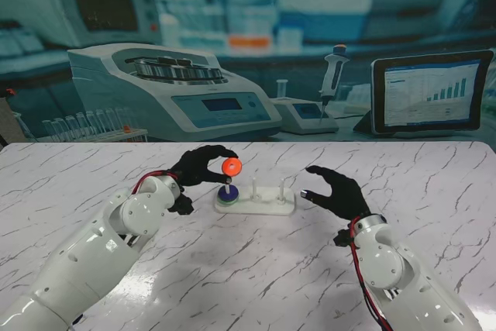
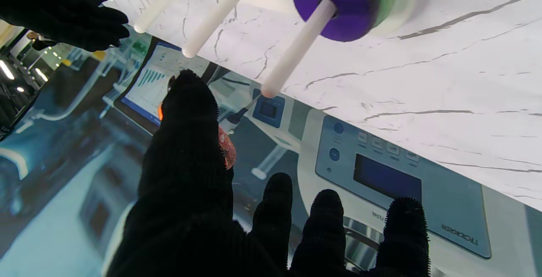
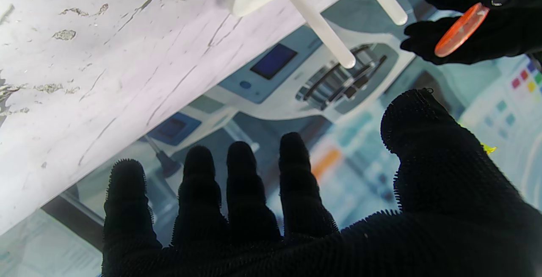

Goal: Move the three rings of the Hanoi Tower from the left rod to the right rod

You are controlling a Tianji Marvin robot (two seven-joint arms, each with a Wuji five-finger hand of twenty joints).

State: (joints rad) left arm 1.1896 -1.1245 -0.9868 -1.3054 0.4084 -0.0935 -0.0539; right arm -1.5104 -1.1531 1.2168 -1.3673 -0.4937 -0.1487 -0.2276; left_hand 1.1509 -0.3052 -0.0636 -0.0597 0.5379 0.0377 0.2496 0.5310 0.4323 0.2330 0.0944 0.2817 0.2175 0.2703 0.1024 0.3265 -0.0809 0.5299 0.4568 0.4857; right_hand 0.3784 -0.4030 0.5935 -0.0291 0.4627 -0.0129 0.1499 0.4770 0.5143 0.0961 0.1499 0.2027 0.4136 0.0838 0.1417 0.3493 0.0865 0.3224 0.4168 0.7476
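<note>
The left hand [image 1: 203, 165] grasps the orange ring [image 1: 231, 167] above the left rod [image 1: 227, 184], at the left end of the base [image 1: 267, 205]. The purple ring [image 1: 226, 195] and green ring [image 1: 226, 202] are not moved yet; the right rod [image 1: 280, 189] is bare. The right hand [image 1: 338, 191] is released, fingers apart, near the right end.

A white marble-veined surface [image 1: 256, 269] fills the foreground, backed by a printed laboratory backdrop [image 1: 232, 5] showing a centrifuge [image 1: 167, 87], pipette [image 1: 332, 71] and monitor [image 1: 430, 92].

Three rings: one orange ring [image 1: 231, 167] pinched in the left hand [image 1: 203, 165], a purple ring [image 1: 227, 191] and green ring [image 1: 226, 202] just beneath it. Three rods [image 1: 254, 188].
</note>
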